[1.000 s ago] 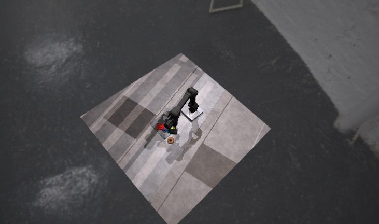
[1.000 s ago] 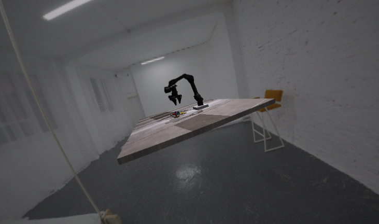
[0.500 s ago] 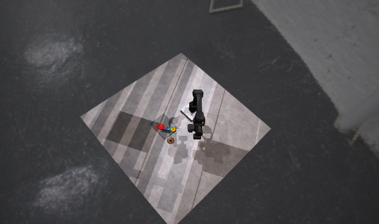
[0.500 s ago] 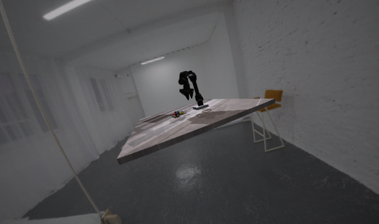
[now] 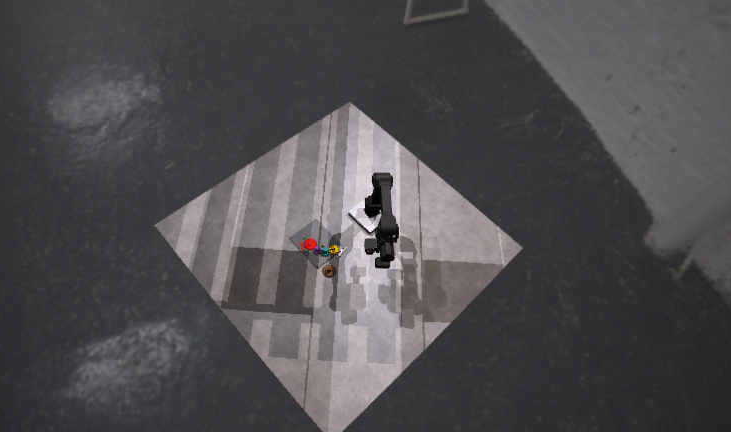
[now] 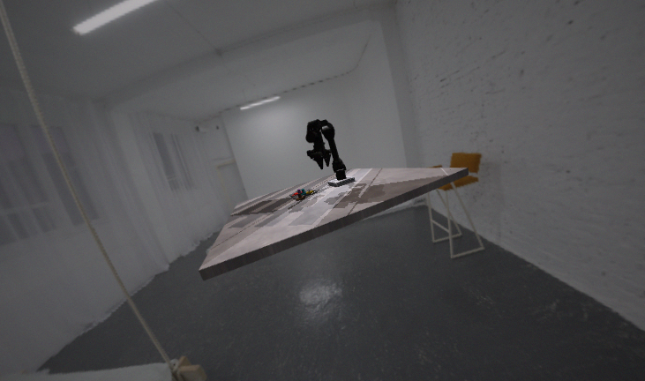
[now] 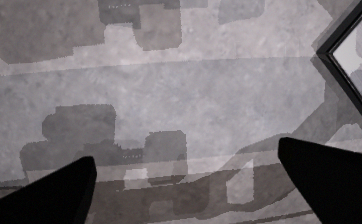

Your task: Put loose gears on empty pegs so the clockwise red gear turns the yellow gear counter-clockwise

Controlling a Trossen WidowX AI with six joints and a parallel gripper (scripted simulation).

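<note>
The grey board (image 5: 316, 227) lies left of the arm in the top view. The red gear (image 5: 312, 244) and the yellow gear (image 5: 331, 249) are on it. A purple gear (image 5: 317, 250) and a teal gear (image 5: 325, 252) stand between them, forming a row; whether they sit flat or mesh is too small to tell. A brown gear (image 5: 329, 271) stands on the table just off the board's corner. My gripper (image 5: 376, 254) (image 6: 324, 167) (image 7: 189, 157) is open and empty, high above the table, right of the board and away from the gears. The wrist view shows no gears.
The white base plate (image 5: 363, 219) (image 6: 341, 182) (image 7: 346, 56) of the arm is close by the gripper's side. The table (image 5: 281, 338) (image 6: 248, 246) carries striped shadows. The white arrow (image 5: 342, 250) lies beside the yellow gear, and the red arrow (image 5: 302, 246) beside the red gear.
</note>
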